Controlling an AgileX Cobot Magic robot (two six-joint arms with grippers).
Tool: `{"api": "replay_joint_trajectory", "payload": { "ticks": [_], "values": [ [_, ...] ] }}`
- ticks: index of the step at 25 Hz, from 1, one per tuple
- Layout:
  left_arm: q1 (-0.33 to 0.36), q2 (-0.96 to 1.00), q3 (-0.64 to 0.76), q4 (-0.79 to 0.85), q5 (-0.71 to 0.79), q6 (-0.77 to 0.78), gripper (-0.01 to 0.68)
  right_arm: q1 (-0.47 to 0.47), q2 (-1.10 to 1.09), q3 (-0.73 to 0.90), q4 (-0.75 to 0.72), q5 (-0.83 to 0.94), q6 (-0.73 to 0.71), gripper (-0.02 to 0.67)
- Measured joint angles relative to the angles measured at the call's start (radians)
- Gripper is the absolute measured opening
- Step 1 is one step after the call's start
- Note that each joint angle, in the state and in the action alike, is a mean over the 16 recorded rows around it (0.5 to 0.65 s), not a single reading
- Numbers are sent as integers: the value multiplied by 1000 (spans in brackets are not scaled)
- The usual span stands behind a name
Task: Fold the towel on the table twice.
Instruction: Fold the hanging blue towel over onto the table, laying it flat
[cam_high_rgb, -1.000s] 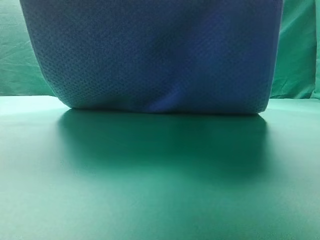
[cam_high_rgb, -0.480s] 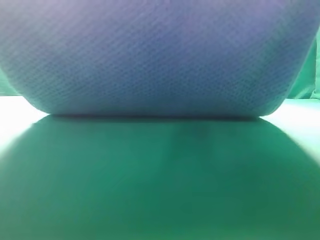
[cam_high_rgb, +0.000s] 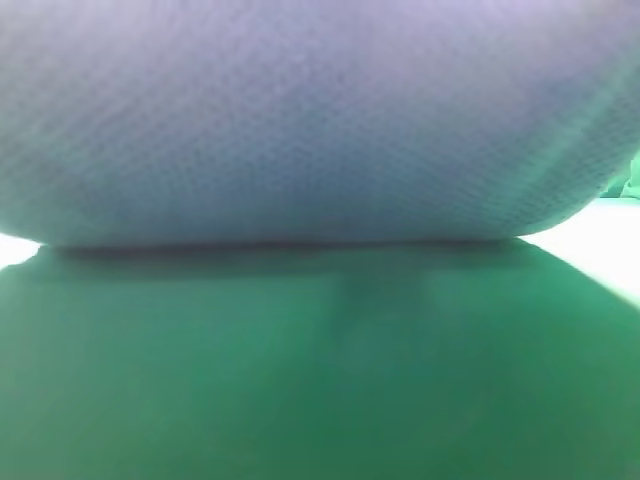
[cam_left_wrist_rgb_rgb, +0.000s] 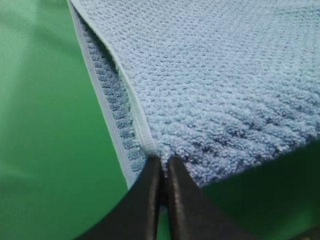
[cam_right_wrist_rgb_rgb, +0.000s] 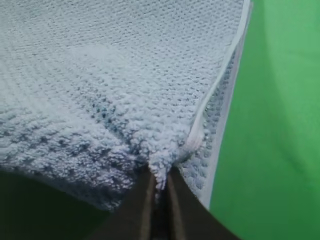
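The blue-grey waffle-weave towel fills the upper half of the exterior high view, hanging close to the camera, its lower fold resting on the green table. In the left wrist view my left gripper is shut on the towel's corner beside the pale hem, with two layers of cloth showing. In the right wrist view my right gripper is shut on the towel's other corner, next to its pale hem. Neither gripper shows in the exterior high view.
A small strip of the green backdrop curtain shows at the far right. The green table lies left of the towel in the left wrist view, and the table lies right of it in the right wrist view.
The lifted towel has come closer to the exterior camera and now spans the full width of the view, hiding most of the backdrop. Its shadow on the table has widened.
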Motion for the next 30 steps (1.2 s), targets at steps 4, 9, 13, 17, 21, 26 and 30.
{"api": "replay_joint_trajectory", "payload": {
  "ticks": [4, 9, 13, 17, 21, 26, 30],
  "values": [
    [0, -28, 57, -32, -9, 2, 0, 2, -51, 62, 17, 3, 21, 0],
    [0, -25, 89, -55, -44, 11, 0, 2, -72, 113, 29, -15, 33, 0],
    [0, 11, 84, -61, -92, 23, 0, 2, -42, 124, 22, -48, 38, 0],
    [0, 80, 56, -59, -153, 35, 0, 1, 26, 101, -3, -86, 41, 0],
    [0, 183, 2, -52, -211, 46, 0, -12, 118, 55, -31, -126, 43, 0],
    [0, 338, -95, -38, -267, 51, 0, -41, 244, -25, -62, -171, 37, 0],
    [0, 462, -179, -27, -304, 52, 0, -65, 341, -96, -82, -206, 26, 0]
  ]
}}
